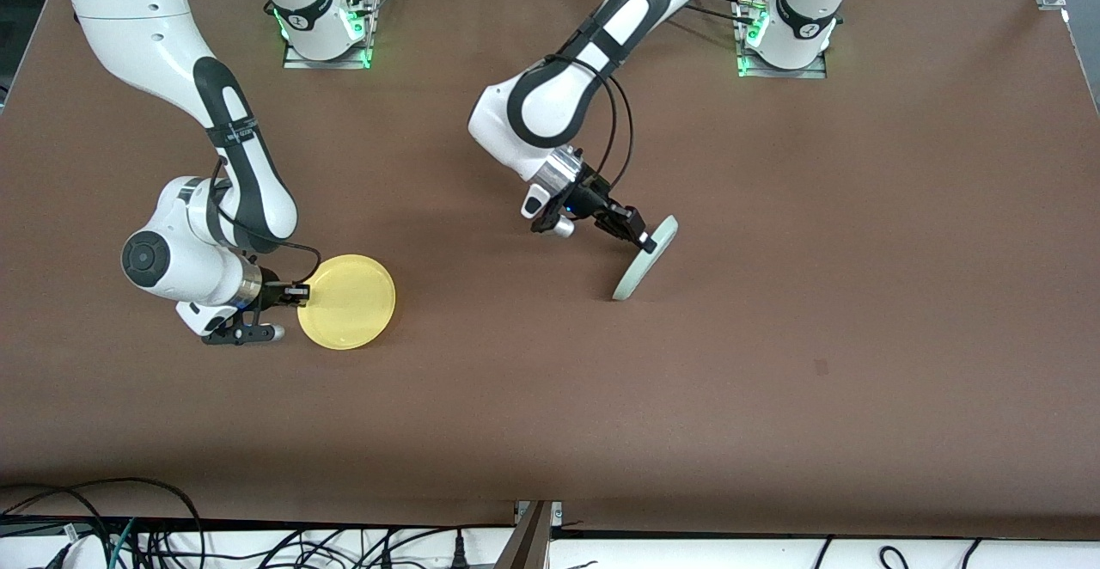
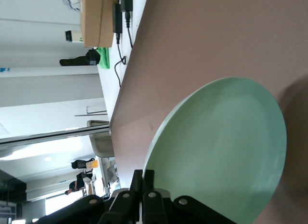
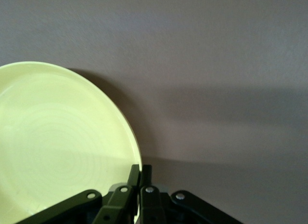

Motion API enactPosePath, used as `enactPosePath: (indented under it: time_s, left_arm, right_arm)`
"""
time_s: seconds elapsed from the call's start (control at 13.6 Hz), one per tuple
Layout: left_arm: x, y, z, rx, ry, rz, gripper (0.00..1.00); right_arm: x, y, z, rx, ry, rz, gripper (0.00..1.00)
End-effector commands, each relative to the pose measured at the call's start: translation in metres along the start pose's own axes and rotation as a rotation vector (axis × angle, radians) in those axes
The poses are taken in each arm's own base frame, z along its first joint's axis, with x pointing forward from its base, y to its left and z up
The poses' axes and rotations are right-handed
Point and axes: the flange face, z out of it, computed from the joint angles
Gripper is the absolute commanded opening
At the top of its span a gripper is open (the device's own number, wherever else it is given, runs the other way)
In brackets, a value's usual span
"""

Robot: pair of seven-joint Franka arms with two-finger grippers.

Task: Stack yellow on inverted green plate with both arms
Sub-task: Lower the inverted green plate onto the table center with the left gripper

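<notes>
The yellow plate point(image 1: 347, 302) lies flat on the table toward the right arm's end. My right gripper point(image 1: 302, 293) is shut on its rim; in the right wrist view the plate point(image 3: 57, 142) fills one side and the gripper point(image 3: 141, 172) pinches its edge. The pale mint-green plate point(image 1: 644, 260) stands steeply tilted on edge near the table's middle, its lower edge at the table. My left gripper point(image 1: 646, 242) is shut on its upper rim. In the left wrist view the green plate point(image 2: 226, 151) shows a flat face, with the gripper point(image 2: 143, 178) clamped on its rim.
The brown table point(image 1: 773, 363) stretches wide around both plates. Cables point(image 1: 129, 526) hang along the edge nearest the front camera. The arm bases point(image 1: 326, 27) stand along the edge farthest from that camera.
</notes>
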Motion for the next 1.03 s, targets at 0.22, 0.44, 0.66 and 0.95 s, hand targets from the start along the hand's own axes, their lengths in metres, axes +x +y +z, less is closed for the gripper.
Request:
enactPosePath:
  time_s: [0.22, 0.44, 0.66, 0.95]
  left_arm:
    - [0.001, 0.066, -0.015, -0.302, -0.035, -0.062, 1.00]
    - [0.011, 0.062, -0.015, -0.514, -0.107, -0.158, 1.00]
    - [0.029, 0.048, -0.008, -0.732, -0.165, -0.278, 1.00]
    - [0.047, 0.008, 0.004, -0.872, -0.208, -0.387, 1.00]
  right_arm:
    - [0.023, -0.018, -0.104, 0.076, -0.025, -0.054, 0.00]
    - [0.021, -0.023, -0.132, 0.094, -0.055, -0.060, 0.00]
    - [0.019, -0.022, -0.142, 0.096, -0.055, -0.062, 0.00]
    - [0.020, -0.026, -0.143, 0.097, -0.052, -0.061, 0.00]
